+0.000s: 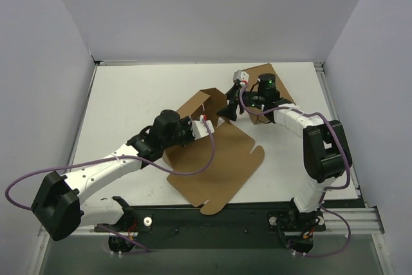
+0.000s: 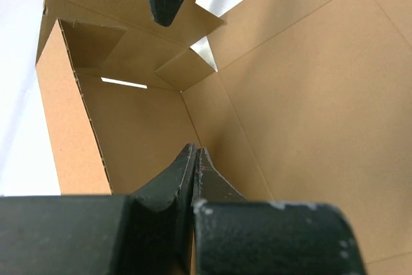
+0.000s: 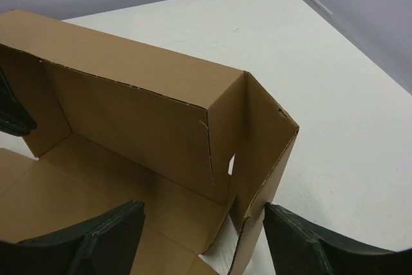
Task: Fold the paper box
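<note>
Dark fingers of the left gripper (image 2: pixel 195 156) are seen pressed together and pointed into the plain brown kraft cardboard paper box (image 1: pixel 219 159); whether card is pinched between them cannot be told. That box is set at the middle of the white tabletop (image 1: pixel 135 94) and is partly raised: one long wall and end flaps are stood up, and a wide panel is laid flat toward the near edge. One end wall is straddled by the right gripper (image 3: pixel 203 209), its fingers spread apart.

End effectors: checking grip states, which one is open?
The right end effector: its fingers spread astride a wall of the paper box; the left end effector is shut.
</note>
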Controlling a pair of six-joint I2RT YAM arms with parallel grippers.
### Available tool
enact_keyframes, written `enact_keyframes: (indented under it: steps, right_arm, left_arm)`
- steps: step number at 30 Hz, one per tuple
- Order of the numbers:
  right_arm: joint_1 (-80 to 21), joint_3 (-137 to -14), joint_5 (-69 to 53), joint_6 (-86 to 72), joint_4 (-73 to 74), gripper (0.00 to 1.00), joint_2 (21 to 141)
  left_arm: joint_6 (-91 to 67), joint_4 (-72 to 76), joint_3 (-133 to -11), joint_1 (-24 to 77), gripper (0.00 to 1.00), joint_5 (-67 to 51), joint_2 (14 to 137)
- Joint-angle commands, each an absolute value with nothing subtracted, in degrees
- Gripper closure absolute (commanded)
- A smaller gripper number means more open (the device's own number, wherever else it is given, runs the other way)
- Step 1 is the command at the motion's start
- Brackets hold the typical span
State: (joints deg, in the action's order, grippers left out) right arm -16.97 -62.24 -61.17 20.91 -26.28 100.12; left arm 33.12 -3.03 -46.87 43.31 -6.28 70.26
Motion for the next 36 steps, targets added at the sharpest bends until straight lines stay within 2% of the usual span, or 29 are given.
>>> enact_keyframes:
  steps: [1, 2, 3, 5, 6, 10, 11, 13, 16, 19, 24, 28, 36]
  right_arm:
    - [-17.75, -64.34, -64.98, 23.38, -26.27, 0.25, 99.76]
    - [-17.93, -63.81, -63.82, 23.12, -27.5, 0.26, 99.41]
    - [-18.19, -62.76, -61.72, 22.59, -28.21, 0.27, 99.06]
    - [-19.24, -61.53, -56.46, 21.45, -31.35, 0.3, 98.35]
    - [-19.51, -60.39, -54.51, 21.01, -32.42, 0.32, 98.18]
    - [-21.7, -60.38, -46.34, 14.61, -34.98, 0.48, 98.35]
    - [-22.49, -60.64, -45.19, 11.81, -34.63, 0.55, 98.44]
    - [-23.29, -60.91, -40.8, 9.68, -34.19, 0.64, 98.35]
    - [-25.83, -60.21, -35.0, 8.26, -32.62, 0.84, 96.95]
    - [-29.08, -61.6, -26.13, 8.53, -24.74, 0.98, 94.93]
    - [-33.65, -63.54, -11.3, 5.11, -9.44, 1.0, 90.37]
    - [-36.03, -61.97, -3.01, 0.36, -3.26, 1.0, 86.05]
    - [-36.56, -59.51, 2.2, -7.56, 6.41, 1.0, 78.84]
  left_arm:
    - [30.42, -2.9, -50.27, 42.89, 0.98, -6.68, 69.43]
    - [29.89, -3.16, -52.19, 42.72, 0.9, -6.94, 69.61]
    - [28.84, -4.12, -53.34, 42.45, 0.72, -7.12, 70.13]
    - [27.78, -5.7, -56.15, 41.93, 0.55, -7.38, 70.66]
    - [26.99, -6.93, -58.34, 41.84, 0.4, -7.12, 70.84]
    - [25.67, -8.26, -62.57, 41.84, 0.23, -5.19, 70.14]
    - [25.84, -8.26, -62.93, 41.92, 0.21, -4.4, 70.05]
    - [26.71, -9.48, -64.33, 41.92, 0.17, -2.82, 70.31]
    - [30.05, -13.18, -65.65, 42.71, 0.16, -0.45, 71.72]
    - [31.63, -13.8, -65.22, 43.51, 0.15, 2.02, 71.54]
    - [34.89, -15.11, -64.16, 43.51, 0.12, 4.22, 70.4]
    - [34.28, -15.21, -63.02, 43.42, 0.11, 3.69, 69.08]
    - [34.54, -14.68, -58.89, 43.33, 0.08, 0.0, 66.01]
